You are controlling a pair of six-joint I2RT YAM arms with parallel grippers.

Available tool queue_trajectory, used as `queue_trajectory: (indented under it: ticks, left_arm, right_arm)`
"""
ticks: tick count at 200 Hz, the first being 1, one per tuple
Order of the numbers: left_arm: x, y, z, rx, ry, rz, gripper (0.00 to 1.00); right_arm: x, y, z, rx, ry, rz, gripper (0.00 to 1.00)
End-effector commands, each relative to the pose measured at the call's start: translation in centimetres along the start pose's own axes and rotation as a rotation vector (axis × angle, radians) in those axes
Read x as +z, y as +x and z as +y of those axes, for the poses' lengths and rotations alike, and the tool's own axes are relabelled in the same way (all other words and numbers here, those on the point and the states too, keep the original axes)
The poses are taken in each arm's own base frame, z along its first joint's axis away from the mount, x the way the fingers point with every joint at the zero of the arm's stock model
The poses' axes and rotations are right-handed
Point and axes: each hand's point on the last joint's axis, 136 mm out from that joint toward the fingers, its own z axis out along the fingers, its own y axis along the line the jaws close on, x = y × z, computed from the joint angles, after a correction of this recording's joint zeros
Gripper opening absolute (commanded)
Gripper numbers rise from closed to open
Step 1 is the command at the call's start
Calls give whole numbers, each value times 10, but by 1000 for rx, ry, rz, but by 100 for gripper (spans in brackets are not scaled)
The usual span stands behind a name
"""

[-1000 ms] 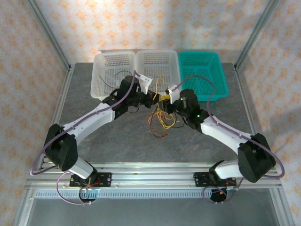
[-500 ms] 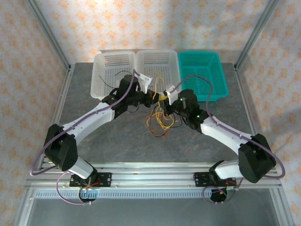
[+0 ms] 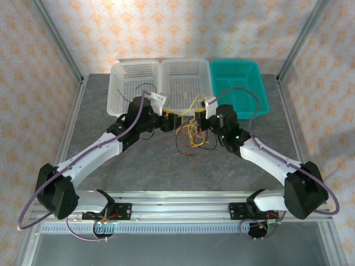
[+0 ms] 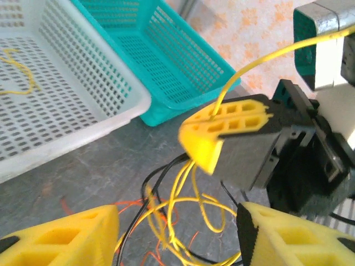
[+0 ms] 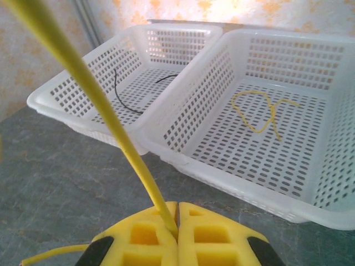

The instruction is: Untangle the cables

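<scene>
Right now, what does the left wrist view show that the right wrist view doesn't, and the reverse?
Left wrist adds: the teal basket, the tangled cables on the table, and the left hand, open. Right wrist adds: the leftmost white basket holding a black cable. Both: the middle white basket with a loose yellow cable in it, and the right hand shut on a slack yellow cable.

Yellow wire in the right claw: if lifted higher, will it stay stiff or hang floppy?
Probably fairly stiff: the yellow wire arcs up from the shut right claw with nothing pulling it taut, while in the tangle it curls loosely. It is likely very light, being so thin. It may drag the tangle along, since wires cross there.
</scene>
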Motion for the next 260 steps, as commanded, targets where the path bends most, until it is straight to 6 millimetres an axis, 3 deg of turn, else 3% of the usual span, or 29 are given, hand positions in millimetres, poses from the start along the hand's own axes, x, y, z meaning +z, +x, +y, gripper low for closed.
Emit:
queue_trajectory:
  ticks: [1, 23, 60, 110, 136, 206, 239, 260]
  left_arm:
    - [-8, 11, 15, -6, -61, -32, 62]
    - [-5, 35, 26, -19, -80, 9, 67]
    - [2, 59, 36, -22, -85, 34, 79]
    - [14, 65, 16, 14, 64, 51, 84]
    - [21, 72, 16, 22, 79, 86, 84]
    - [40, 85, 31, 19, 47, 130, 61]
    - [45, 80, 34, 10, 30, 120, 25]
    - [44, 81, 47, -1, -44, 120, 2]
  right_arm:
    - [-9, -20, -8, 40, 49, -71, 0]
    - [-14, -25, -5, 38, 36, -82, 0]
    - [-24, -34, 9, 21, -35, -98, 0]
    - [-22, -34, 26, -2, -132, -59, 0]
    - [-23, -37, 31, 2, -160, -63, 0]
    - [-27, -41, 43, -13, -225, -54, 0]
    - [-28, -42, 37, -13, -188, -54, 0]
    - [-32, -45, 23, -1, -102, -75, 0]
